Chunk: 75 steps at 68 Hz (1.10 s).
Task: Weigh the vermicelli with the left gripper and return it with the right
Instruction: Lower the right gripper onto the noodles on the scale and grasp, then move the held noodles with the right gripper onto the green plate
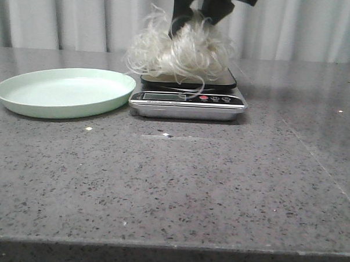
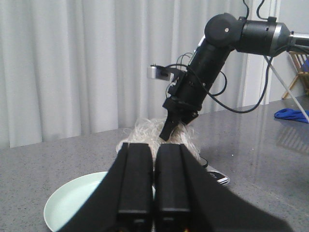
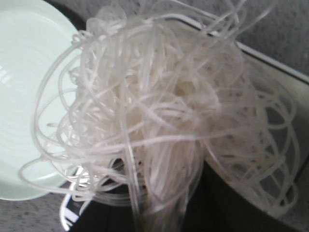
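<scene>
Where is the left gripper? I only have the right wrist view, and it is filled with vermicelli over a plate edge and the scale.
Observer: The left gripper is clear of the vermicelli, held back above the plate side, fingers together, holding nothing.
Operator: Is the whole plate empty?
Observer: Yes, the green plate holds nothing; it sits beside the scale, on its left.
Operator: How does the right arm come in?
Observer: The right gripper reaches down from above into the bundle on the scale; the strands hide its grip.
</scene>
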Each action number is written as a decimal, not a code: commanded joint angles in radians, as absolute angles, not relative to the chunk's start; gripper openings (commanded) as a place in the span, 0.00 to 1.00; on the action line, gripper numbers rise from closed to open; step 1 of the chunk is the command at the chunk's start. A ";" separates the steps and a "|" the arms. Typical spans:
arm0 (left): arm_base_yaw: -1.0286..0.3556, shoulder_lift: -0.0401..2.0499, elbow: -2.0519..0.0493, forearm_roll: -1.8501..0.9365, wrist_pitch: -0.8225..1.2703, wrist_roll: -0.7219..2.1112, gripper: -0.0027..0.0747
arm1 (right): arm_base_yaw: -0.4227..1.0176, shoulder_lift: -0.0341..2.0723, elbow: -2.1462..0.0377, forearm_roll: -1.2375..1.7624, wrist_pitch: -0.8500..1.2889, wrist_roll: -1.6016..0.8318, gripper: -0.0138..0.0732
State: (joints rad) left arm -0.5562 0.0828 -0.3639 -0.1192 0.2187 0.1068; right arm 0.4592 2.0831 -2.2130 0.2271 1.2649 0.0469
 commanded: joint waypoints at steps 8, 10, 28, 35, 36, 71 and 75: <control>-0.558 0.093 -0.388 -0.129 0.130 0.106 0.20 | 0.531 2.009 -2.390 0.336 1.300 0.038 0.32; -0.558 0.093 -0.388 -0.129 0.130 0.106 0.20 | 0.549 2.009 -2.394 0.336 1.279 0.038 0.32; -0.558 0.093 -0.388 -0.129 0.124 0.106 0.20 | 0.678 2.085 -2.394 0.334 1.152 0.035 0.32; -0.558 0.093 -0.388 -0.129 0.124 0.106 0.20 | 0.689 2.135 -2.394 0.334 1.135 0.035 0.34; -0.558 0.093 -0.388 -0.131 0.124 0.106 0.20 | 0.689 2.137 -2.394 0.334 1.135 0.035 0.34; -0.558 0.093 -0.388 -0.130 0.130 0.106 0.20 | 0.598 2.006 -2.393 0.279 1.171 0.035 0.79; -0.558 0.093 -0.388 -0.130 0.130 0.106 0.20 | 0.576 1.955 -2.388 0.232 1.194 0.035 0.79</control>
